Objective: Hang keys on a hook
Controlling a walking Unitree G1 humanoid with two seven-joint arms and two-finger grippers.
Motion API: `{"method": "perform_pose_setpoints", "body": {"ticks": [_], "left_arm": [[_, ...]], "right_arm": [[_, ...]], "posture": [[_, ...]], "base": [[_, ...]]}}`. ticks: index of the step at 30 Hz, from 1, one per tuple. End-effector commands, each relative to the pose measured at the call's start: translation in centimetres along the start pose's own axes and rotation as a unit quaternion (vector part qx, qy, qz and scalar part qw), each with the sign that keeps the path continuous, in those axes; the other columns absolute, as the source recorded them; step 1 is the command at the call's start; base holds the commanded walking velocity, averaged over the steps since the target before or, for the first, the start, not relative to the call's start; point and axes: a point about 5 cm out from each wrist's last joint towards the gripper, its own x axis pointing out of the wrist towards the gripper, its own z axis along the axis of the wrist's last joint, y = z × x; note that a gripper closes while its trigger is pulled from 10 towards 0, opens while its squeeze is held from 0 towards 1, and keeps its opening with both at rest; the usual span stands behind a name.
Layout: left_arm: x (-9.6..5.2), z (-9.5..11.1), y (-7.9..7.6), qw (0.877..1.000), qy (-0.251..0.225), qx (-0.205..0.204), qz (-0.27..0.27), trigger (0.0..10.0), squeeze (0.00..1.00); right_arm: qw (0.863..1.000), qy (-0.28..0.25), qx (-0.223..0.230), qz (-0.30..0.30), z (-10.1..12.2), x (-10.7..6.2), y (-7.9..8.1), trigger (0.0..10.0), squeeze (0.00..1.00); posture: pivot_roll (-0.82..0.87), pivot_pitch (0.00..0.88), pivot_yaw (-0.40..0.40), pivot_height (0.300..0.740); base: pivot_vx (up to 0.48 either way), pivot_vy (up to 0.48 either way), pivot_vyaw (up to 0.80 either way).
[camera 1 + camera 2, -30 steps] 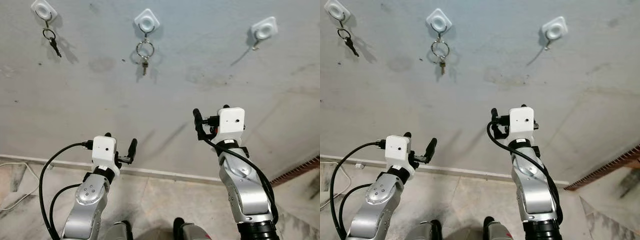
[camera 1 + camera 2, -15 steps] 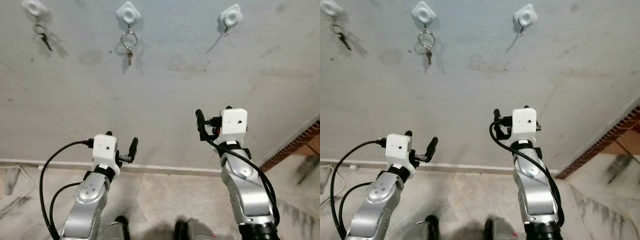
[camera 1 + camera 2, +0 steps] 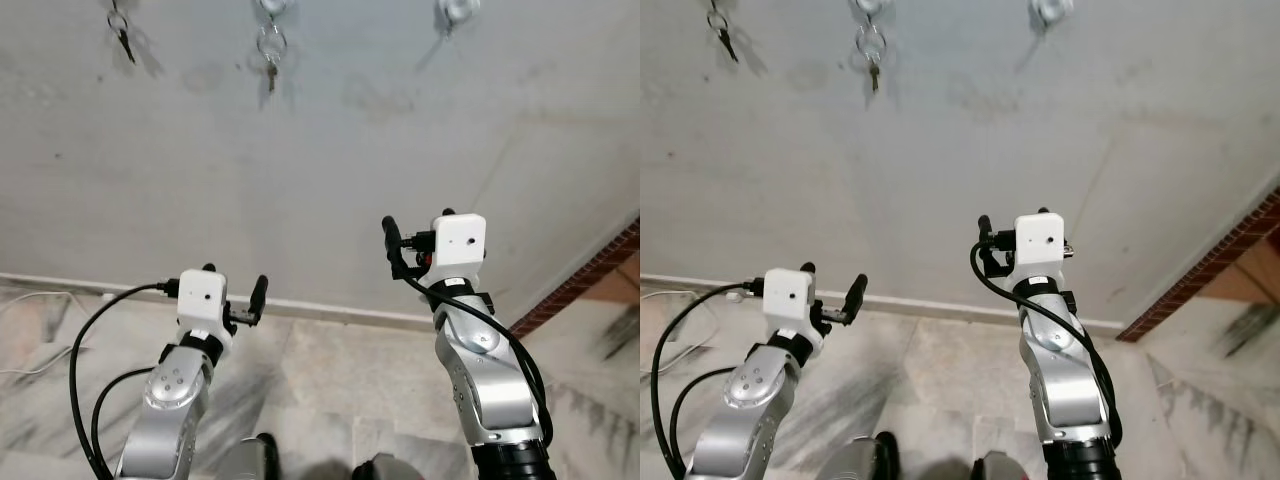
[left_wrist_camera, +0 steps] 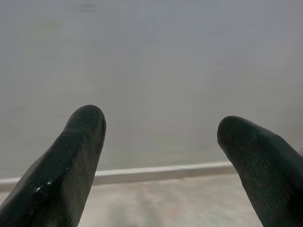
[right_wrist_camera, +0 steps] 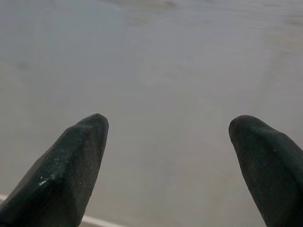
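Even, soft indoor light, fairly bright, no glare. Head views reasonably sharp; grey wall (image 3: 300,170) above both grippers evenly lit, faint stains. Keys (image 3: 268,48) far above the left gripper (image 3: 235,300) throw soft shadows slanting down to the right. Floor (image 3: 330,370) below the grippers slightly smeared. Wide-angle bending at frame edges. Wrist views: black fingers (image 4: 71,161) close up and fairly sharp, small specular highlights; wall beyond soft, low contrast.
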Motion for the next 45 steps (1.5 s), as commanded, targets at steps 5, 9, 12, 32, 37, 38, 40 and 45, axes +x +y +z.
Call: {"method": "perform_pose_setpoints", "body": {"ticks": [5,9,12,32,37,38,40,45], "left_arm": [[-0.12,-0.12,0.36,1.000,0.007,0.005,0.001,10.0,0.00],[-0.11,-0.15,0.36,1.000,0.007,0.006,0.001,10.0,0.00],[-0.07,-0.13,0.40,1.000,0.007,0.007,0.001,10.0,0.00],[0.03,0.29,0.82,1.000,0.001,0.013,0.006,10.0,0.00],[0.07,0.32,0.93,1.000,0.001,0.014,0.006,10.0,0.00],[0.09,0.34,0.92,1.000,0.000,0.014,0.005,10.0,0.00],[0.14,0.38,0.92,1.000,-0.001,0.014,0.005,10.0,0.00],[0.30,0.53,0.94,1.000,-0.003,0.010,0.005,10.0,0.00]], "right_arm": [[1.000,-0.002,0.006,0.000,0.09,-0.08,0.15,10.0,0.00],[1.000,-0.002,0.006,0.000,0.06,-0.03,0.15,10.0,0.00],[1.000,-0.002,0.007,0.000,0.07,0.02,0.19,10.0,0.00],[1.000,-0.006,0.009,0.001,0.05,0.12,0.32,10.0,0.00],[1.000,-0.007,0.008,0.001,0.07,0.16,0.33,10.0,0.00],[1.000,-0.007,0.009,0.000,0.05,0.14,0.29,10.0,0.00],[1.000,-0.007,0.008,0.000,0.02,0.10,0.28,10.0,0.00],[1.000,-0.007,0.008,-0.001,-0.01,0.09,0.28,10.0,0.00]], "posture": [[-0.06,0.186,0.004,0.740],[-0.06,0.187,0.005,0.740],[-0.06,0.186,0.006,0.740],[-0.05,0.186,0.009,0.740],[-0.06,0.185,0.012,0.740],[-0.06,0.185,0.012,0.740],[-0.06,0.184,0.014,0.740],[-0.06,0.183,0.014,0.740]], "base": [[-0.327,0.000,0.00],[-0.330,0.000,0.00],[-0.330,0.000,0.00],[-0.341,0.000,0.00],[-0.352,0.000,0.00],[-0.345,0.000,0.00],[-0.172,0.000,0.00],[0.000,0.000,0.00]]}}
